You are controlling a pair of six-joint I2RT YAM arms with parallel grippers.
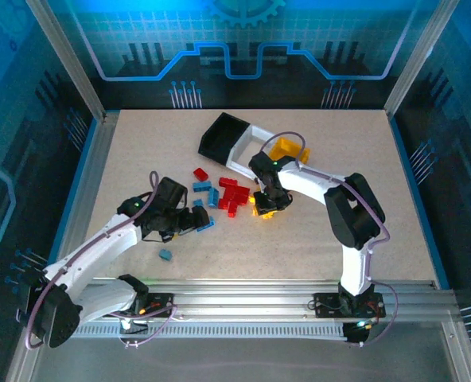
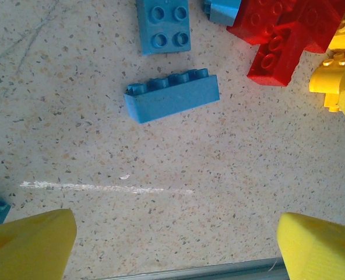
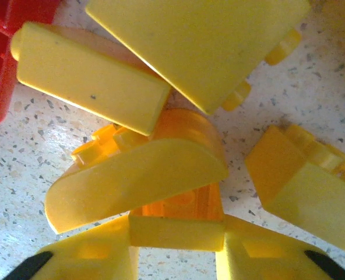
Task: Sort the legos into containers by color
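The right gripper [image 3: 175, 244] is being used to clamp a yellow-orange brick [image 3: 178, 230] in the yellow pile beside the red bricks [image 1: 231, 195], and a straight-up lift is being advised so neighbouring bricks are not dragged; the left gripper [image 2: 175, 245] is being held wide open and empty, a long blue brick [image 2: 172, 99] lying just ahead. Behind the pile the joined containers [image 1: 243, 159] are sitting: black bin [image 1: 219, 135], white bin [image 1: 261, 131], yellow-orange bin [image 1: 287, 150], the likely target; contents cannot be told.

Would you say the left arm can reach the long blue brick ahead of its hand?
Probably yes: the left hand is open, with bare table between it and the long blue brick, clear of its neighbours.
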